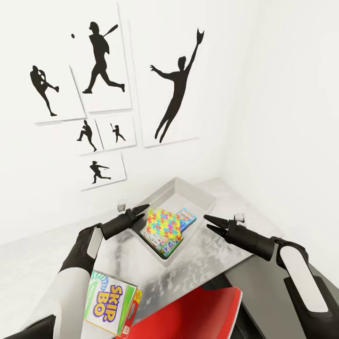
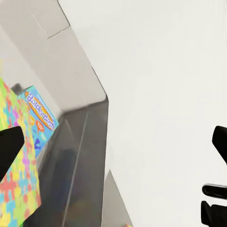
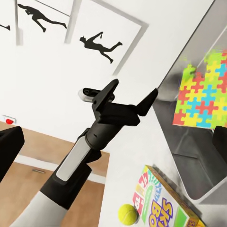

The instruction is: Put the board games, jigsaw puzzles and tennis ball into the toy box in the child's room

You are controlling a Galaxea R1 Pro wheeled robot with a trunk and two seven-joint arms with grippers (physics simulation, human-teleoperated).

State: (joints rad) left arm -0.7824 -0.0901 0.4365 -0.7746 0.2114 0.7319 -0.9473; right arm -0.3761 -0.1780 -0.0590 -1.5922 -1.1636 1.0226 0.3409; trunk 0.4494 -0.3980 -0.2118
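The pale grey toy box (image 1: 200, 197) stands on the grey-white table (image 1: 136, 278). Inside it a jigsaw puzzle (image 1: 162, 221) lies tilted on a blue board game (image 1: 187, 218) and another printed carton (image 1: 164, 245). My left gripper (image 1: 143, 210) hovers open at the box's left rim, nothing between its fingers. My right gripper (image 1: 207, 222) hangs open just off the box's right side. The Skip-Bo board game (image 1: 110, 303) lies on the table beside my left forearm. In the right wrist view the tennis ball (image 3: 127, 213) rests next to Skip-Bo (image 3: 163, 204), near the toy box (image 3: 189, 142).
Baseball-player silhouette prints (image 1: 101, 61) hang on the white wall behind the table. The red chair (image 1: 197, 315) sits close in front of me at the table's near edge. A small white device (image 1: 238, 218) is mounted on my right gripper, right of the box.
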